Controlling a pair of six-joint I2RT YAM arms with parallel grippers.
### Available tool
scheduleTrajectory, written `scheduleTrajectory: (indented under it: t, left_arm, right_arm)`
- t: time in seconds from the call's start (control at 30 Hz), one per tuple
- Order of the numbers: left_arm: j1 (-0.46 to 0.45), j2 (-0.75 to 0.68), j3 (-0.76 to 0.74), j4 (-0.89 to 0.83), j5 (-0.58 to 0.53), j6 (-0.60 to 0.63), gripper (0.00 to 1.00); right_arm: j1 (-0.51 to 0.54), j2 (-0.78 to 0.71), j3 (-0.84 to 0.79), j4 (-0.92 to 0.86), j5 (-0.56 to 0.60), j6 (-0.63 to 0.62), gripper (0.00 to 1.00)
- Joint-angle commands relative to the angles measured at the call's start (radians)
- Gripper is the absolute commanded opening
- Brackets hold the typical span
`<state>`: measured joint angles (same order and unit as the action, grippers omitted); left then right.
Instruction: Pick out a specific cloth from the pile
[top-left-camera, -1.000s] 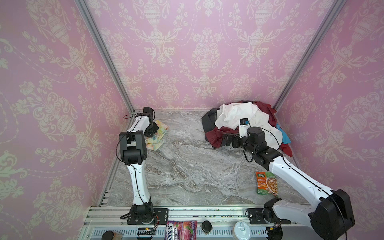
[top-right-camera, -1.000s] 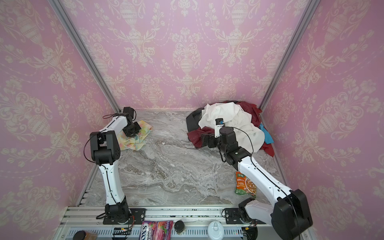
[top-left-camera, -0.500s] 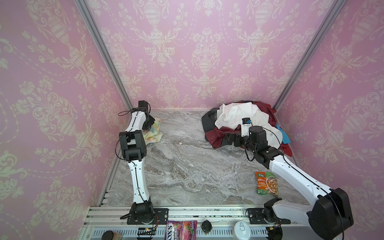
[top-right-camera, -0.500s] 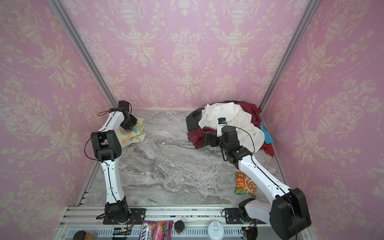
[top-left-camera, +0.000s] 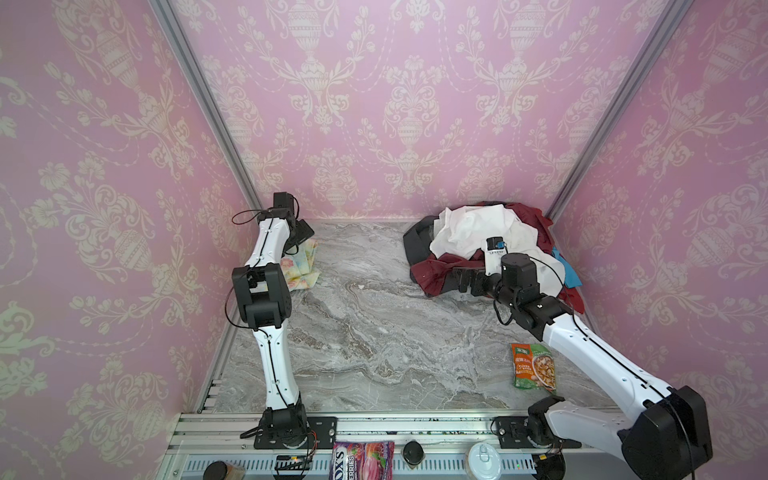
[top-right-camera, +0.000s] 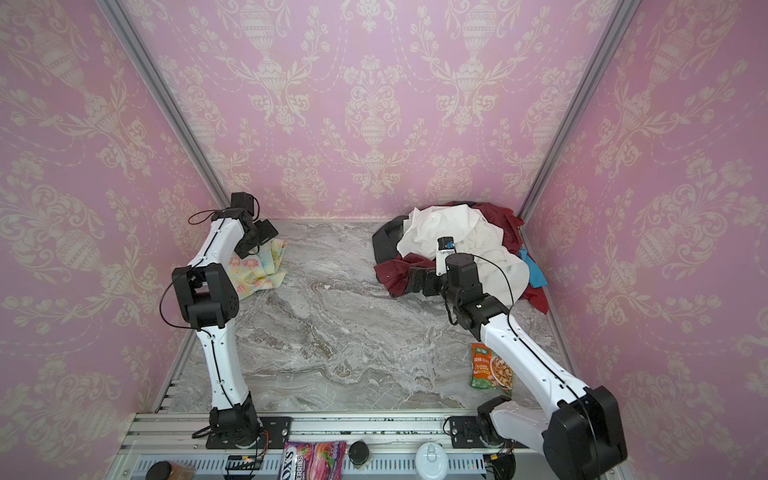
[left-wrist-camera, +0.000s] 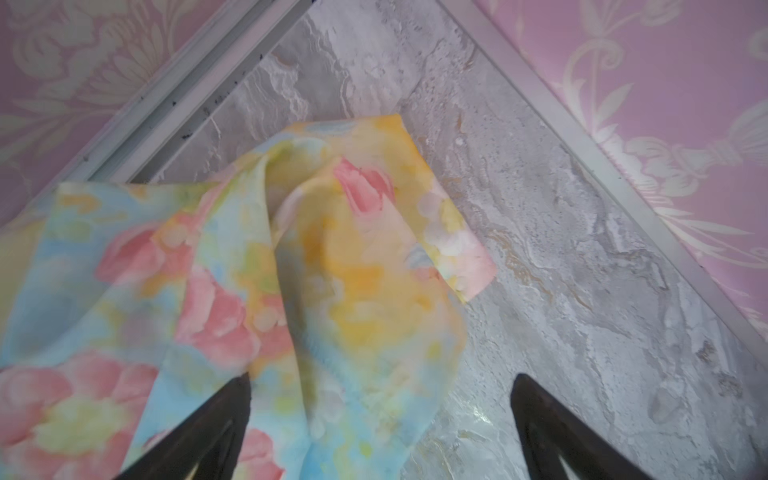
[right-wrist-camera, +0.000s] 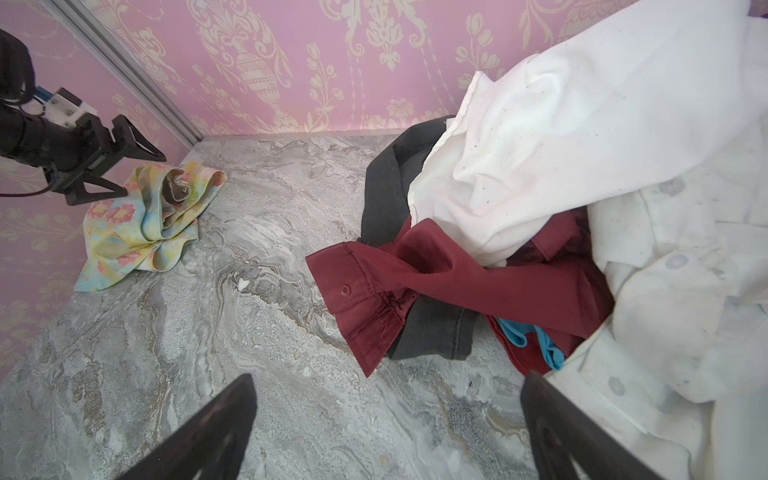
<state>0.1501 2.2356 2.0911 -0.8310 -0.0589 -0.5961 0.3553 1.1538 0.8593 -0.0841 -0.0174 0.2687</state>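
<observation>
- Left gripper (left-wrist-camera: 382, 376): jaws spread wide and holding nothing, hovering over the counter's (top-left-camera: 374, 332) far-left corner.
- Cloth (top-left-camera: 302, 270): lies crumpled on the counter in that corner, right below and just ahead of the left fingers (right-wrist-camera: 135, 143). Its length runs along the left edge. The left arm is much the nearer, so any re-grasp looks like a short drop straight down.
- Right gripper (right-wrist-camera: 386, 376): jaws wide and empty, just beside the pile.
- Pile (top-left-camera: 490, 237): sits in the far-right corner, well apart from the cloth.

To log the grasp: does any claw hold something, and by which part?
Nothing held: left claw open over the cloth, right claw open by the pile.
</observation>
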Motion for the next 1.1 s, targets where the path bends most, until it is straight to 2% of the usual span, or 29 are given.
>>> scheduleTrajectory:
  t: [0.0,0.13,0.3,0.47,0.67,0.73,0.87,1.0,1.07]
  left_arm:
    - [-0.023,-0.116,-0.072,0.058,-0.001,0.064,0.99]
    - [-0.060,-0.207,-0.156,0.146,0.048,0.088,0.99]
    - [-0.145,-0.349,-0.292,0.295,0.075,0.222,0.99]
    - [-0.221,-0.537,-0.541,0.536,0.080,0.375,0.99]
    - [-0.224,-0.786,-0.910,0.825,0.141,0.426,0.99]
    - [-0.223,-0.839,-1.017,0.890,0.125,0.450,0.99]
    - [-0.209,-0.868,-1.170,0.935,0.043,0.475,0.99]
    - [-0.183,-0.817,-1.290,1.014,-0.065,0.505,0.99]
    - [-0.153,-0.786,-1.329,1.053,-0.078,0.509,0.99]
  right_arm:
    - [-0.014,-0.042,0.039,-0.036,0.031,-0.026,1.00]
    - [-0.031,-0.077,0.049,-0.067,0.040,-0.037,1.00]
    - [-0.065,-0.124,0.050,-0.098,0.049,-0.069,1.00]
    - [-0.124,-0.153,0.037,-0.113,0.044,-0.109,1.00]
    - [-0.149,-0.171,-0.064,-0.013,0.092,-0.146,1.00]
    - [-0.154,-0.167,-0.124,0.056,0.106,-0.153,1.00]
    - [-0.172,-0.122,-0.251,0.215,0.141,-0.176,1.00]
    - [-0.210,-0.066,-0.368,0.392,0.160,-0.178,1.00]
    - [-0.232,-0.032,-0.415,0.473,0.160,-0.171,1.00]
